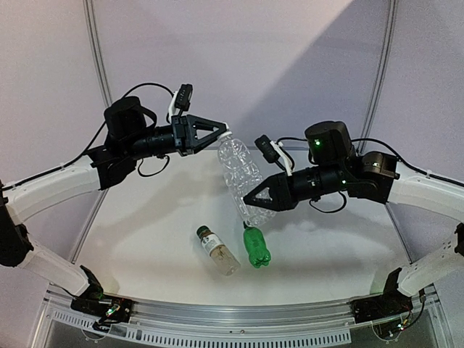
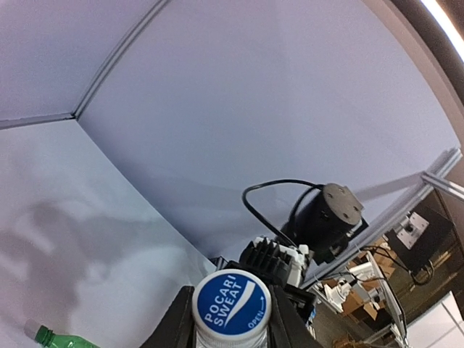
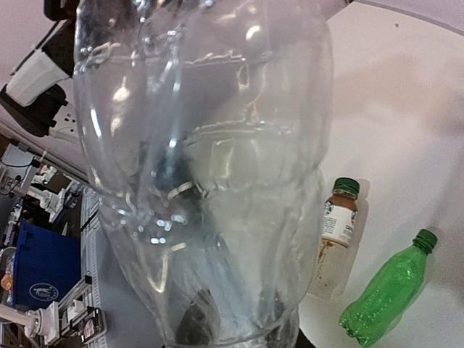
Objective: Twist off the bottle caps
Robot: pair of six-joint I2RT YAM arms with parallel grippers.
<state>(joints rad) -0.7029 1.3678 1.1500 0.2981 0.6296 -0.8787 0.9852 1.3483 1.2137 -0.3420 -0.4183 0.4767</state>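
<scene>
Fingers of the left gripper are closed tight on the white cap of the clear ribbed bottle, one finger on each side of the cap rim, as the left wrist view shows. Fingers of the right gripper are closed around the lower body of the same bottle. The bottle hangs in the air between the two arms, tilted, with its cap end up and to the left and its base down and to the right, clear of the desk.

Step in hand: unscrewing the first cap. The grip on the cap appears set, and the cap is seated on the neck.

The next move calls for a turn of the left wrist about the bottle's long axis in the opening direction while the right gripper keeps the body from turning. The thin ribbed wall may buckle or slip under torque.

The labelled bottle and the green bottle lie side by side on the desk, near the front, each with its dark green cap on. These two remain to be done.
</scene>
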